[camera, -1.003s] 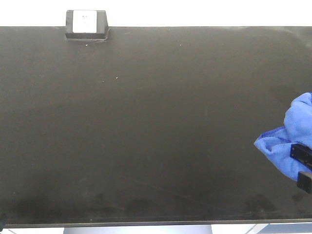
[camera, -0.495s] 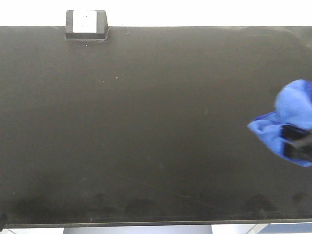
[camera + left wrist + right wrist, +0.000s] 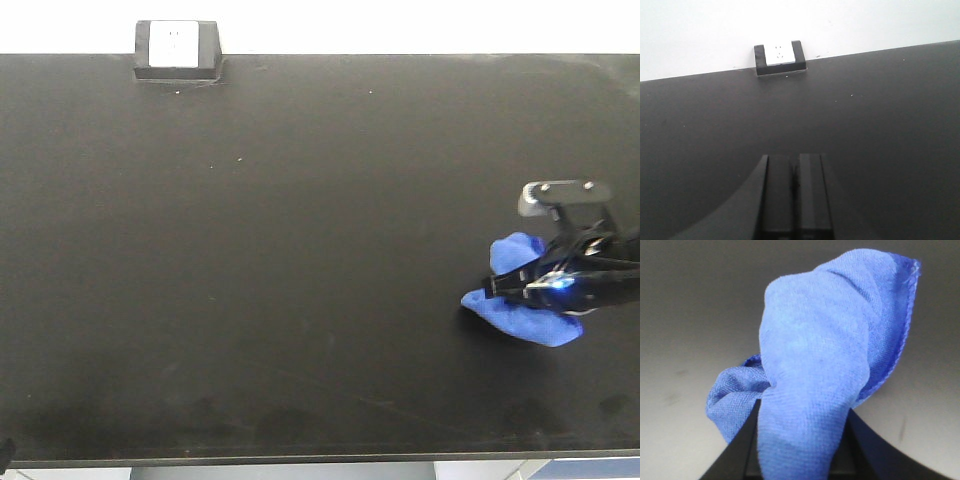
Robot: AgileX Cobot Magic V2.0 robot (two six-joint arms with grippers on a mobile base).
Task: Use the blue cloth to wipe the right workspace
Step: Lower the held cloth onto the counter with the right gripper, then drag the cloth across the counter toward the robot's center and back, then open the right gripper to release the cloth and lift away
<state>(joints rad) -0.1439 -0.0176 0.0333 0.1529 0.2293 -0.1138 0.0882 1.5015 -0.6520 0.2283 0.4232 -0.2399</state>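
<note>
Black and matte, the table (image 3: 300,250) runs back to a white wall, with a socket box (image 3: 177,48) at its far edge. On the table's right side the right gripper (image 3: 520,283) is clamped on a bunched blue cloth (image 3: 530,325), whose lower folds are coming down toward the top. The left gripper (image 3: 795,200) hangs over bare table with its jaws together, holding nothing. Wiping has not begun yet: faint smudges (image 3: 530,412) show along the near edge, and all of the right side looks yet to be covered.
</note>
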